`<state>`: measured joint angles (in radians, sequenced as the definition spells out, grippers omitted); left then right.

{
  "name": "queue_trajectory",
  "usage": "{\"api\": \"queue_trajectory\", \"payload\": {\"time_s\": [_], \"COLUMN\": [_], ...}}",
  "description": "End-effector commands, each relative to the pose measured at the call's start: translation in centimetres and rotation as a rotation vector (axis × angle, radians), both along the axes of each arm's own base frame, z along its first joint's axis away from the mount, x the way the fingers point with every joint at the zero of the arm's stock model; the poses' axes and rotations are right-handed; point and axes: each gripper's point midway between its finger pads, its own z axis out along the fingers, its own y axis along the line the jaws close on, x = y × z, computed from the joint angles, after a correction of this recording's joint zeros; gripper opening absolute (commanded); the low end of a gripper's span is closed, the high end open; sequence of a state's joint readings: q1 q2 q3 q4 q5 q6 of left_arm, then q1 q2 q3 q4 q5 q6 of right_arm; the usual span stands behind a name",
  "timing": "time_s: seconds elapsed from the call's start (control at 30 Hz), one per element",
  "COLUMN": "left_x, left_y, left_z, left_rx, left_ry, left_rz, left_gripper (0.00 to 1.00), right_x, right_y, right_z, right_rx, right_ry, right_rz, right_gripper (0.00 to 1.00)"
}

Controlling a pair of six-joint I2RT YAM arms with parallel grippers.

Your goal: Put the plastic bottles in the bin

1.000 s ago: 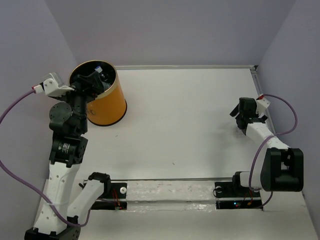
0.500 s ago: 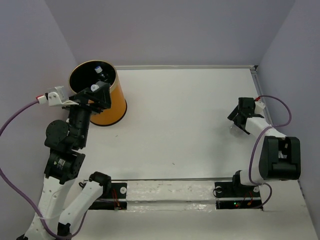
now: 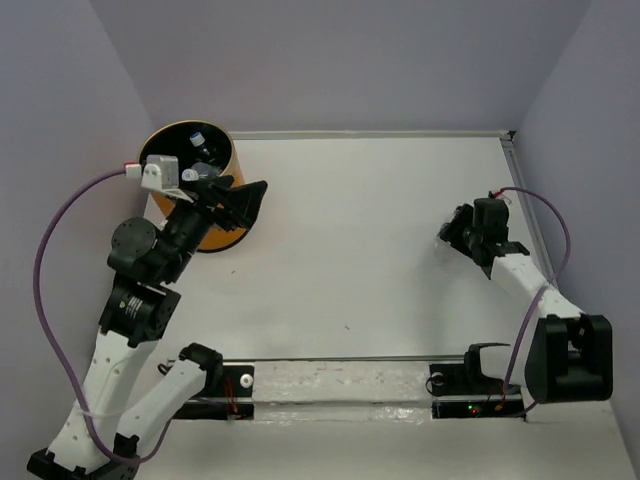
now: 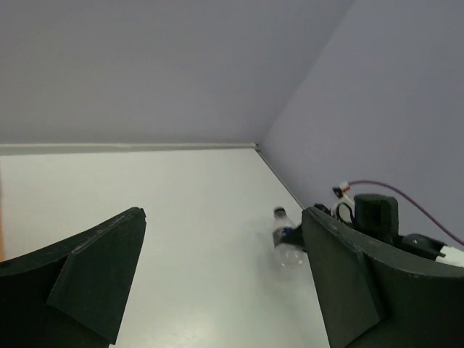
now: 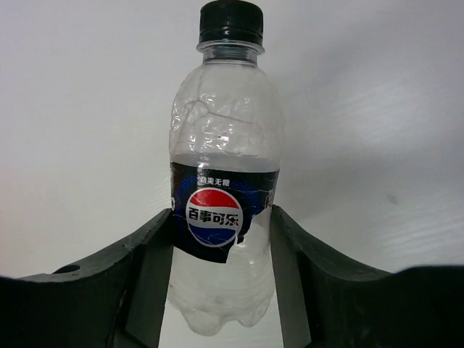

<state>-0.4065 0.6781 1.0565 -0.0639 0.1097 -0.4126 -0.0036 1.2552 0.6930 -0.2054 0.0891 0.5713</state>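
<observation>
Near the table's right edge, the right pincer [image 5: 222, 221] clasps a bottle [image 5: 225, 130], likely light and crushable, at its labelled waist; left pincer [image 4: 223, 217] gapes empty.

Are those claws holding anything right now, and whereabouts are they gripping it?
The right gripper clasps a clear bottle around its lower body, one finger on each side at the dark label. The left gripper is open and empty.

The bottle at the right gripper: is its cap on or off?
On: a black cap closes the neck of the bottle.
</observation>
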Motion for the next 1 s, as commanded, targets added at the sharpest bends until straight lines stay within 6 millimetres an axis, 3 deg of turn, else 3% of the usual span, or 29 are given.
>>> {"api": "queue_trajectory", "payload": {"time_s": [0.0, 0.1, 0.27, 0.37, 0.57, 0.7, 0.83, 0.87, 0.9, 0.93, 0.97], "left_x": [-0.3, 0.3, 1.6, 2.1, 3.8, 5.8, 6.1, 6.2, 6.2, 6.2, 6.2], "left_y": [-5.9, -7.8, -10.3, -11.9, -15.8, -16.6, -16.8, -16.8, -16.9, -16.8, -16.8], "left_z": [-2.2, -4.3, -6.8, -7.5, -11.1, -13.4, -13.3, -13.0, -12.9, -12.8, -12.5], "left_rx": [-0.004, -0.045, -0.088, -0.083, -0.033, -0.008, -0.021, -0.026, -0.027, -0.029, -0.031], "left_ry": [0.107, 0.193, 0.293, 0.323, 0.413, 0.447, 0.437, 0.427, 0.424, 0.421, 0.416], "left_rz": [-0.321, -0.404, -0.436, -0.430, -0.444, -0.381, -0.372, -0.369, -0.366, -0.363, -0.361], "left_gripper": [0.99, 0.99, 0.99, 0.99, 0.99, 0.99, 0.84, 0.69, 0.69, 0.52, 0.44], "right_x": [0.9, -1.6, -5.4, -7.5, -9.1, -10.0, -10.3, -10.2, -10.3, -10.3, -10.3], "right_y": [11.7, 16.4, 21.7, 24.1, 26.8, 27.7, 27.7, 27.7, 27.7, 27.7, 27.7], "right_z": [11.7, 15.5, 18.6, 19.2, 19.4, 19.1, 18.5, 18.4, 18.3, 18.3, 18.4], "right_rx": [0.119, 0.233, 0.351, 0.390, 0.456, 0.472, 0.469, 0.466, 0.467, 0.470, 0.472], "right_ry": [-0.409, -0.540, -0.669, -0.700, -0.734, -0.738, -0.736, -0.735, -0.732, -0.733, -0.742], "right_rz": [0.528, 0.777, 1.056, 1.184, 1.300, 1.344, 1.340, 1.337, 1.337, 1.336, 1.338], "right_gripper": [0.28, 0.29, 0.28, 0.28, 0.28, 0.27, 0.27, 0.27, 0.27, 0.27, 0.27]}}
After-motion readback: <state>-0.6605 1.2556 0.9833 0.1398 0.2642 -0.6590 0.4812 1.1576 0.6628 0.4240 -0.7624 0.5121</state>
